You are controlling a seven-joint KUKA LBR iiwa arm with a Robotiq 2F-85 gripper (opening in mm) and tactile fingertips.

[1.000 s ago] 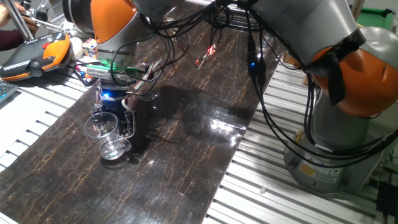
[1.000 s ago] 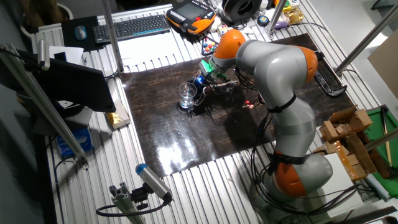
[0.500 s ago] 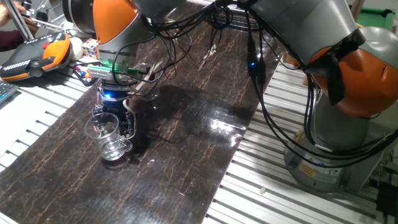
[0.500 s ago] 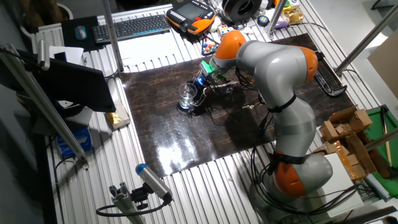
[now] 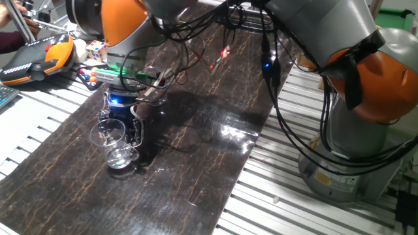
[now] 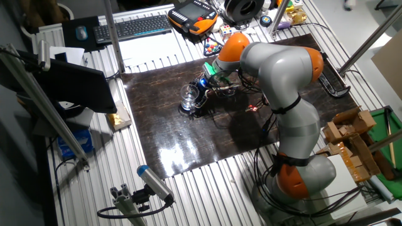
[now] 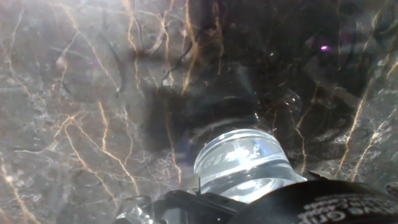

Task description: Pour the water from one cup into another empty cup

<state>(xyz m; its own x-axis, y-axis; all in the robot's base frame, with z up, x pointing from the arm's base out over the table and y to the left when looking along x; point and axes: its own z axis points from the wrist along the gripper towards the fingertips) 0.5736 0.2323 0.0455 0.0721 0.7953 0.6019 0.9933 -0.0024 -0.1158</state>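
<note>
Almost nothing moved over the last second: the black two-finger gripper stayed low over the dark marble-pattern mat, with only a slight shift in the cables above it. No lift, no tilt, so by my read the pour had not started.

Arm pose: orange-and-grey arm reached across the mat, wrist pointing down, hand sitting right beside the glassware at the mat's near-left area.

Only 1 glass was clearly readable: a clear glass cup with a wide rim and thick base, upright on the mat, touching or just beside the fingers. Hand view showed a clear glass base directly ahead of the fingers. The wider handled cup was not in the grasp, but glass on dark mat was hard to separate. Water not discernible.

Tool state: can't tell whether the fingers were spread or pinching the glass; cup and hand body hid the gap.
</note>
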